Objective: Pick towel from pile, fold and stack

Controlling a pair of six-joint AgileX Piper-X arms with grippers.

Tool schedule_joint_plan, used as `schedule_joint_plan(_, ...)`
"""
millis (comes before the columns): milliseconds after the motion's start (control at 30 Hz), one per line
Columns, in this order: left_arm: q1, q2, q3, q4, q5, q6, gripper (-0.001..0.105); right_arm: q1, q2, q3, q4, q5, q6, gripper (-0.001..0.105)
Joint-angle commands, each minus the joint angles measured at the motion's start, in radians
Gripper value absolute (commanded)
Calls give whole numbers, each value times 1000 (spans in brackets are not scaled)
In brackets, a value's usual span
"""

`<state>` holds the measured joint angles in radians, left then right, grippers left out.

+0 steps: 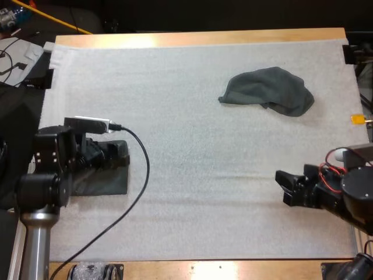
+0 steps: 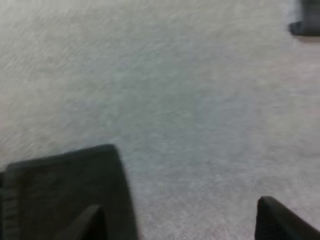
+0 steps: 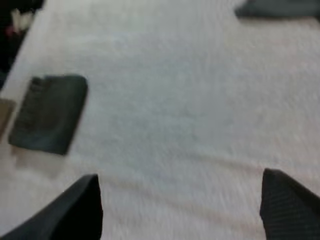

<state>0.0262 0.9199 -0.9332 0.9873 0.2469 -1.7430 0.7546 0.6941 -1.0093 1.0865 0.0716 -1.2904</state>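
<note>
A crumpled dark grey-green towel [image 1: 268, 91] lies on the white mat toward the far right. A folded towel stack [image 1: 108, 175] rests at the mat's left side, partly hidden under my left arm. My left gripper [image 1: 111, 154] hovers over that stack, open, with its fingertips [image 2: 272, 220] wide apart over the folded stack's [image 2: 65, 195] corner and nothing between them. My right gripper [image 1: 285, 188] is open near the mat's near right, pointing left over bare mat. From the right wrist view the folded stack [image 3: 49, 113] lies far off and the crumpled towel [image 3: 280, 9] is at the edge.
The white mat [image 1: 192, 146] covers most of the wooden table [image 1: 198, 38]. Cables and clutter lie beyond the far left corner. A broad stretch of bare mat lies between the two arms.
</note>
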Motion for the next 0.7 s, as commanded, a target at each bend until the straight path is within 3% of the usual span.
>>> schedule_joint_plan(0,-52,-45,-6,17,-10,-14,59,1,35,-6,-96,-3,-48,65)
schedule_joint_plan(200,-73,-95,-6,52,-23,-7,59,-48,136,-6,-166,34,-120,65)
schedule_joint_plan(433,-49,-151,-6,80,-38,9,59,-272,191,-6,-183,-5,-197,65)
schedule_joint_plan(533,-58,-147,-5,70,-27,5,59,-265,192,-4,-175,7,-187,64)
schedule_joint_plan(667,-59,-163,-5,78,-30,11,59,-405,186,-4,-160,-4,-236,64)
